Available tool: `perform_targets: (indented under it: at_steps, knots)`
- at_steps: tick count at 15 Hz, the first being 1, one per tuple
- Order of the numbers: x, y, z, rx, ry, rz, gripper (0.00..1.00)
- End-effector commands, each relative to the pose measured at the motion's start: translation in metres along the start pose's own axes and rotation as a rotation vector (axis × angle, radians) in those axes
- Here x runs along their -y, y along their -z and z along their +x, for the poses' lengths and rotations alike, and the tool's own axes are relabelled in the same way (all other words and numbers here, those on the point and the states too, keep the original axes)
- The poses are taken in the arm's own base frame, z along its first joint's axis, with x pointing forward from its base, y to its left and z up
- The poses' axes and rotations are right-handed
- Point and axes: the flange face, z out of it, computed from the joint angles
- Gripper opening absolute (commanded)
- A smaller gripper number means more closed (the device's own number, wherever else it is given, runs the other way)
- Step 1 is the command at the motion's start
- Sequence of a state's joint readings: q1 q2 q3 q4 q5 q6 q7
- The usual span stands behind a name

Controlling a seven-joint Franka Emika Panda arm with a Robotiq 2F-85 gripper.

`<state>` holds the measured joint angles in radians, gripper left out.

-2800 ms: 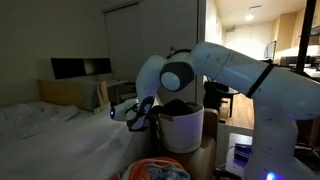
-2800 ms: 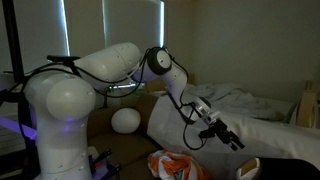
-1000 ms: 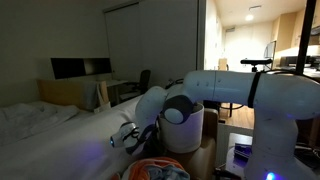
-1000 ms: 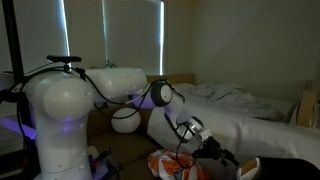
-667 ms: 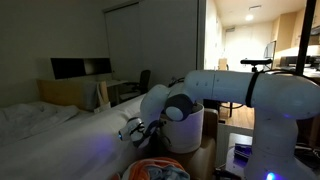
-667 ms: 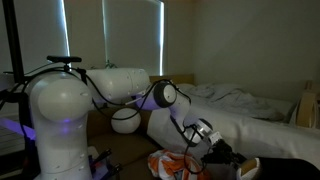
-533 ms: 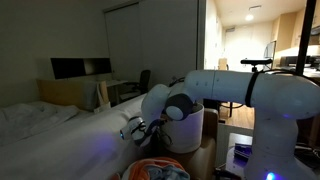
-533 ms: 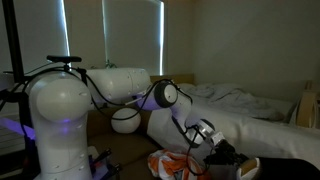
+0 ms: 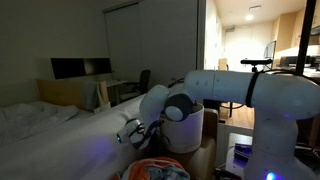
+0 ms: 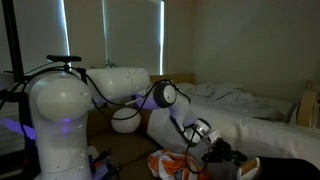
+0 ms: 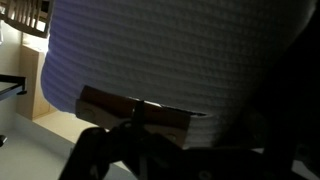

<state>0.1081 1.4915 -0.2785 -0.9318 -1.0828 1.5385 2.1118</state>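
My gripper [image 9: 129,136] hangs low beside the edge of the white bed [image 9: 50,140], right at the handle of the white hamper. In both exterior views it is dark and small; its fingers look spread with nothing between them [image 10: 222,153]. A crumpled orange and white cloth [image 10: 175,165] lies off to one side. In the wrist view a white ribbed surface [image 11: 160,60] fills the frame, with the hamper's brown leather handle on it. The gripper [image 11: 160,160] is only a dark shape at the bottom there.
A tall white hamper [image 9: 185,128] with dark things on top stands right behind the arm. The rumpled bed [image 10: 250,110] runs along one side. A white ball-shaped object [image 10: 125,120] sits near the robot base. The room is dim.
The arm has come down from above the bed edge to a low spot at the hamper's handle. Over the last second the gripper has only shifted slightly.
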Motion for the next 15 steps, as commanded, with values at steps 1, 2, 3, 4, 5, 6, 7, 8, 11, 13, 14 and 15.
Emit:
perform_targets:
  at_steps: [1,2,3,4,5,6,7,8,11,13,14,15]
  knots:
    - [-0.005,0.042,-0.012,-0.021,0.011,0.085,1.0]
    - [-0.006,0.051,-0.014,-0.02,0.016,0.099,1.0]
    - [-0.007,0.055,-0.015,-0.022,0.02,0.108,1.0]
    - [-0.007,0.059,-0.015,-0.026,0.02,0.116,1.0]
    - [-0.007,0.061,-0.015,-0.029,0.02,0.118,1.0]
    - [-0.007,0.058,-0.015,-0.029,0.027,0.116,1.0]
    - [-0.007,0.055,-0.015,-0.031,0.029,0.112,1.0]
    - [-0.005,0.051,-0.014,-0.029,0.033,0.111,1.0]
    - [-0.002,0.048,-0.015,-0.026,0.044,0.128,1.0]
    - [0.0,0.047,-0.016,-0.027,0.053,0.144,1.0]
    - [0.001,0.047,-0.016,-0.022,0.061,0.151,1.0]
    - [0.001,0.047,-0.017,-0.02,0.066,0.156,1.0]
